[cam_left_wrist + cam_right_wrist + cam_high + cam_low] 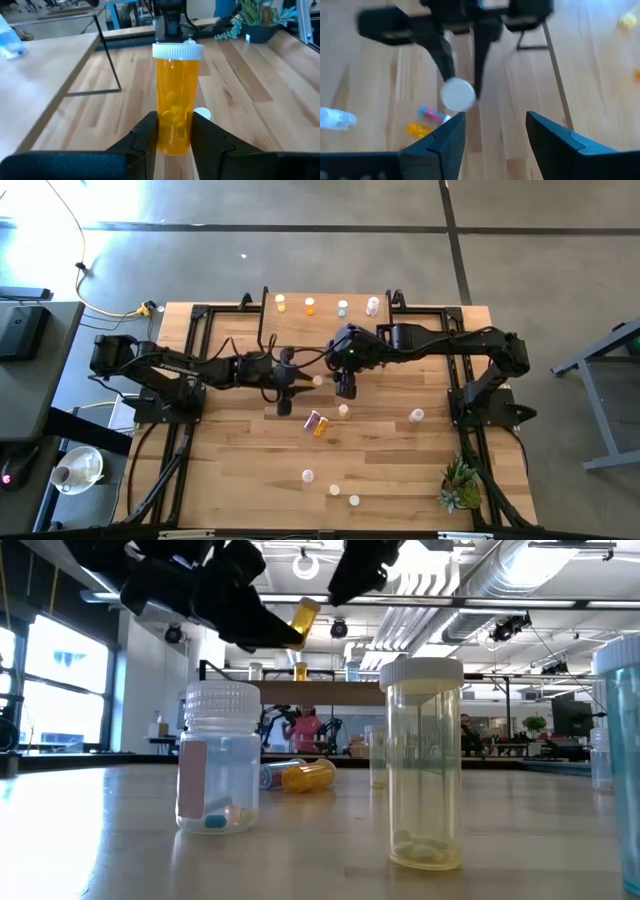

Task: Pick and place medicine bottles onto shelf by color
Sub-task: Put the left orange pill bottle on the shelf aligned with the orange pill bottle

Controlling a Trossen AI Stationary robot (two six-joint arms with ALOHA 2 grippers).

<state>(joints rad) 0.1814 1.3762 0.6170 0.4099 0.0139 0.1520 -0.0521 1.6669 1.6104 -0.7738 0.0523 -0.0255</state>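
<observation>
My left gripper (300,380) is shut on an orange medicine bottle (174,105) with a white cap (318,381), above the table's middle. In the low view the bottle (303,620) sticks out of the dark gripper (250,620). My right gripper (495,125) hangs open and holds nothing just right of it (345,388), a little higher. The shelf (330,320) stands at the far edge with several bottles upright on it: yellow (281,303), orange (310,306), light blue and pink (373,305). My left gripper pinches the orange bottle's lower body (174,132) between its two fingers (145,140), one on each side. The fingers come from the table's left, roughly level. The bottle is lifted clear of the table, tilted with its capped end (177,51) up and away from the gripper.
An orange and a pink bottle (319,423) lie on their sides mid-table. Others stand scattered (343,411), (416,416), (308,476), (354,501); three rise close to the low camera (217,760), (424,765). A potted plant (460,485) sits at the near right.
</observation>
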